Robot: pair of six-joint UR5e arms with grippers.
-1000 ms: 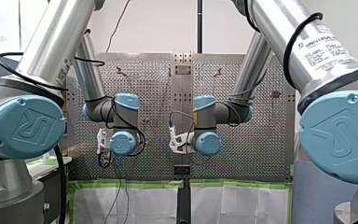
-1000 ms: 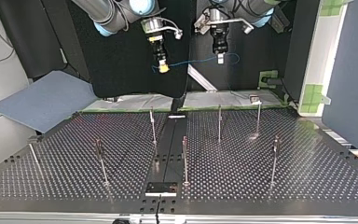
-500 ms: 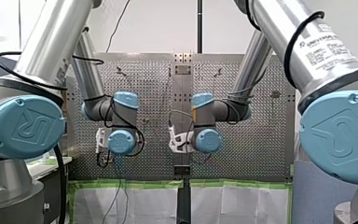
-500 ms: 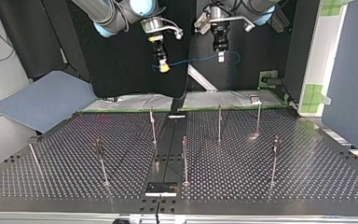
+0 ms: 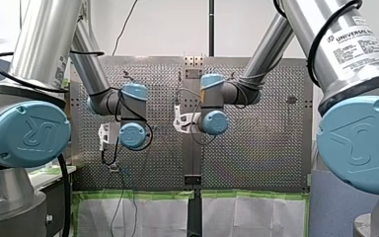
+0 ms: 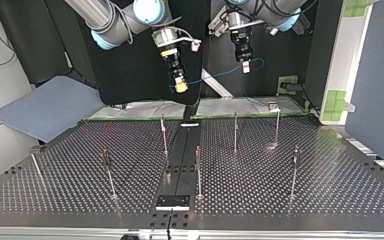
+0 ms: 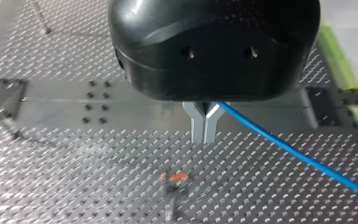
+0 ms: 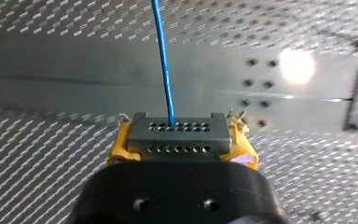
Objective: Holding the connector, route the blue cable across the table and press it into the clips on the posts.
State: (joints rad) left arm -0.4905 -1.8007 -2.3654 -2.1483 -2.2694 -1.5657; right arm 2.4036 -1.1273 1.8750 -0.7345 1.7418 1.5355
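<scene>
In the right wrist view my right gripper (image 8: 181, 150) is shut, its yellow pads (image 8: 117, 148) clamping a dark grey connector (image 8: 177, 135). The blue cable (image 8: 164, 60) leaves the connector's face and runs straight ahead. In the left wrist view my left gripper (image 7: 205, 126) has its metal fingers shut on the blue cable (image 7: 298, 156), which trails off to one side. In the top view both grippers hang above the table's far edge, my right gripper (image 6: 181, 86) at left and my left gripper (image 6: 245, 66) at right, with the cable (image 6: 215, 76) strung between them.
Several thin posts stand on the perforated table (image 6: 330, 190), among them a post (image 6: 164, 135) left of the centre strip, a post (image 6: 235, 131) right of it and a nearer post (image 6: 198, 170). A grey sheet (image 6: 45, 107) lies at the top view's left.
Both grippers have moved up in the front view. In the top view the right one moved down the picture and shifted right, and the left one shifted right. The cable between them now hangs straighter.
</scene>
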